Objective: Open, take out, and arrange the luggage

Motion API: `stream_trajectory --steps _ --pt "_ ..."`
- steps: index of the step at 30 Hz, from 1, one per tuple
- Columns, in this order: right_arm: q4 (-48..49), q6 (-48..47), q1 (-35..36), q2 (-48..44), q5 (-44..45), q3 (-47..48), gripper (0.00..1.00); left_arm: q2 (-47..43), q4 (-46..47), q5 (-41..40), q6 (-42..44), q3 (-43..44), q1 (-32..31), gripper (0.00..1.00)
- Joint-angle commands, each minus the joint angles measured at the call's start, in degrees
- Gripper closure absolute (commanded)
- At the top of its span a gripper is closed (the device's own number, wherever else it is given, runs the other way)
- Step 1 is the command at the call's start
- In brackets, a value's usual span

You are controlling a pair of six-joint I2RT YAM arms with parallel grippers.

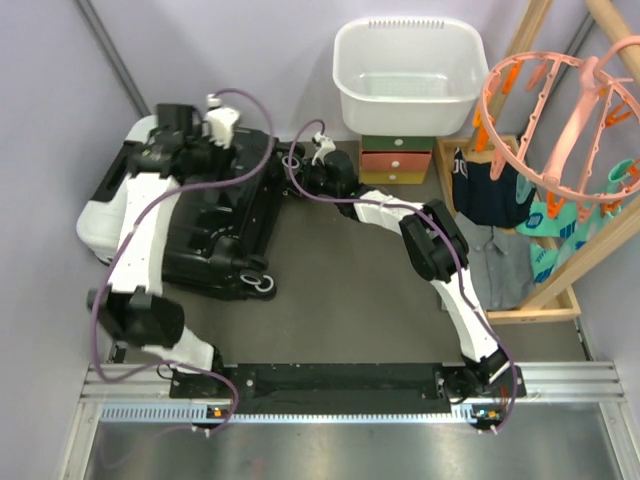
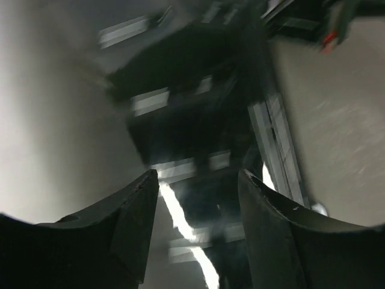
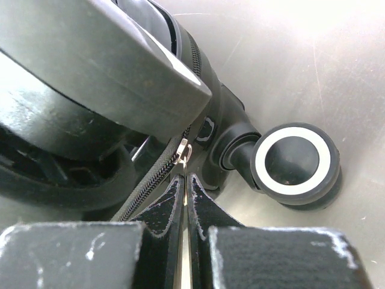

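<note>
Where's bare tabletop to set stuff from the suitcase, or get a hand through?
Best: bare table bordered by the suitcase, the right arm and the base rail. Narrow gap between right arm and drying rack. Crowded: far edge, with laundry basket on drawer box; left side filled by suitcase.

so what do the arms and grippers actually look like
Both the left arm and right arm have white shells with black joints, and a purple cable loops along each. The left gripper and right gripper have black fingers; the right's pads look rough-textured.
</note>
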Motion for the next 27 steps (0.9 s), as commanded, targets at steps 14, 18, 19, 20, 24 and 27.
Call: stream_trajectory --steps 14,18,19,20,24,27 --pt "-2.06 -1.65 -0.74 -3.08 -0.03 -0.65 1.0 37.78 0.36 14.02 28.85 34.47 -14.93 0.12" --pt "-2.32 -2.27 -0.83 -3.87 0.41 -0.82 1.0 41.73 -5.25 13.5 35.36 37.36 -14.93 0.1" --pt "-2.41 -2.27 -0.74 -4.05 0.49 -0.91 1.0 42.61 -5.97 12.63 36.5 38.07 -14.93 0.1" --pt "-2.41 -2.44 -0.74 -4.05 0.58 -1.0 1.0 43.4 -6.15 12.18 37.56 38.69 -14.93 0.1" --pt "-2.06 -2.0 -0.65 -3.79 0.85 -1.18 1.0 46.83 -5.62 7.27 40.81 39.75 -16.42 0.1" --pt "-2.32 -2.09 -0.65 -3.52 1.02 -1.09 1.0 48.33 -7.29 5.85 43.1 39.66 -17.21 0.12"
